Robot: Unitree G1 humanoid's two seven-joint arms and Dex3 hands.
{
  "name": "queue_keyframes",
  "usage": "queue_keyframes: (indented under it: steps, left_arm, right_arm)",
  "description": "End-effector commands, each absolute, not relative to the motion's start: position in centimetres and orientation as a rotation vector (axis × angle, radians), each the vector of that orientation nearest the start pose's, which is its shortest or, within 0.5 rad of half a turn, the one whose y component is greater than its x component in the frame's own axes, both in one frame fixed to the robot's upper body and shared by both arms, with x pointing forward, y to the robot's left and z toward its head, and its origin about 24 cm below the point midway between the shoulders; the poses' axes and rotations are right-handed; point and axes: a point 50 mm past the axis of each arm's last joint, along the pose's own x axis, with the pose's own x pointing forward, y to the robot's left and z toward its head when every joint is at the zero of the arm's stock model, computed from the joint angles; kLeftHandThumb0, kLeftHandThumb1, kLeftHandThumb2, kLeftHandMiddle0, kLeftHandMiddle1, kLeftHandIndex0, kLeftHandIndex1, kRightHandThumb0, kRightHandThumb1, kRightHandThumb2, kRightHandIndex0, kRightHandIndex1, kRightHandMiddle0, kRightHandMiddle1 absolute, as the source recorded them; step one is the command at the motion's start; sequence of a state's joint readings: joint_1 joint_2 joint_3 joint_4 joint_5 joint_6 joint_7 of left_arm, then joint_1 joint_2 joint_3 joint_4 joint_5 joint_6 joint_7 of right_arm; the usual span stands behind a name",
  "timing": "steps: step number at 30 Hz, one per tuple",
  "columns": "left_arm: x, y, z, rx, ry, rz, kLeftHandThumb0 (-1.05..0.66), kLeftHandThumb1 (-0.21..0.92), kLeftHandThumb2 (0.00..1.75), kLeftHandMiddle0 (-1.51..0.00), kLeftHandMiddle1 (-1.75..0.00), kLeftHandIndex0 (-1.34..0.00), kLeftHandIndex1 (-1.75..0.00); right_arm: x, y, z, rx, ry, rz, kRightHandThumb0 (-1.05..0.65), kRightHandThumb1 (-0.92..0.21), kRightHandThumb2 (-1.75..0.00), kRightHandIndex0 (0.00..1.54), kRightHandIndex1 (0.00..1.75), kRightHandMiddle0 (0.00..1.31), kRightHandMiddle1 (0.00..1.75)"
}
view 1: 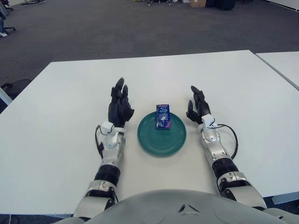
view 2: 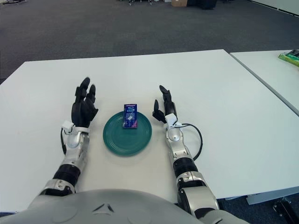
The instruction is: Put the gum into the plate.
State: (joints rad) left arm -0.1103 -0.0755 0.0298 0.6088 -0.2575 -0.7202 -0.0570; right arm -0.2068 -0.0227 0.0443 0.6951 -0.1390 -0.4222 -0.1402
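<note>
A blue pack of gum lies inside a round green plate, near the plate's far rim. The plate sits on the white table in front of me. My left hand is just left of the plate, fingers spread and empty. My right hand is just right of the plate, fingers open and empty. Neither hand touches the gum or the plate.
The white table spreads wide around the plate. A second white table stands at the right with a green object on it. Grey carpet lies beyond.
</note>
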Motion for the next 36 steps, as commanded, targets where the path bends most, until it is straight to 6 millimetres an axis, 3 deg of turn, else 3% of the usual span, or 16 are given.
queue_keyframes:
  steps: [1, 6, 9, 14, 18, 26, 36]
  left_arm:
    - [25.1, 14.4, -0.9, -0.316, -0.168, 0.140, -1.02, 0.92, 0.94, -0.13, 0.00, 0.00, -0.53]
    - [24.5, 14.5, -2.3, -0.323, -0.048, 0.187, -1.00, 0.92, 0.99, -0.10, 0.00, 0.00, -0.40]
    - [22.8, 14.5, -2.9, -0.269, 0.014, 0.190, -0.97, 0.92, 1.01, -0.09, 0.00, 0.00, -0.33]
    - [20.4, 13.8, -1.5, -0.199, 0.004, 0.170, -0.94, 0.92, 1.03, -0.09, 0.00, 0.00, -0.28]
    - [19.8, 13.4, -0.9, -0.151, -0.010, 0.137, -0.94, 0.92, 1.04, -0.10, -0.01, 0.00, -0.27]
    - [19.3, 13.1, -0.5, -0.129, -0.018, 0.129, -0.95, 0.92, 1.05, -0.12, -0.01, 0.00, -0.36]
    - [19.9, 13.2, -4.4, -0.085, 0.118, 0.106, -0.92, 0.92, 1.03, -0.22, -0.02, 0.00, -0.59]
  right_arm:
    - [22.5, -14.4, -7.7, -0.174, 0.344, 0.004, -0.68, -0.92, -1.00, 0.09, 0.00, 0.00, 0.37]
    - [22.4, -14.4, -7.7, -0.176, 0.340, 0.009, -0.68, -0.92, -1.00, 0.09, 0.00, 0.00, 0.37]
    - [22.4, -14.4, -7.7, -0.172, 0.338, 0.006, -0.68, -0.92, -1.00, 0.09, 0.00, 0.00, 0.37]
    - [22.3, -14.4, -7.7, -0.156, 0.339, 0.001, -0.68, -0.92, -0.99, 0.09, 0.00, 0.00, 0.38]
    - [22.3, -14.5, -7.7, -0.155, 0.338, -0.003, -0.68, -0.92, -0.98, 0.08, 0.00, 0.00, 0.38]
    - [22.3, -14.3, -7.9, -0.165, 0.342, 0.007, -0.69, -0.92, -0.98, 0.09, 0.00, 0.00, 0.39]
    - [22.4, -13.9, -8.0, -0.160, 0.352, 0.009, -0.69, -0.92, -0.99, 0.09, 0.00, 0.00, 0.40]
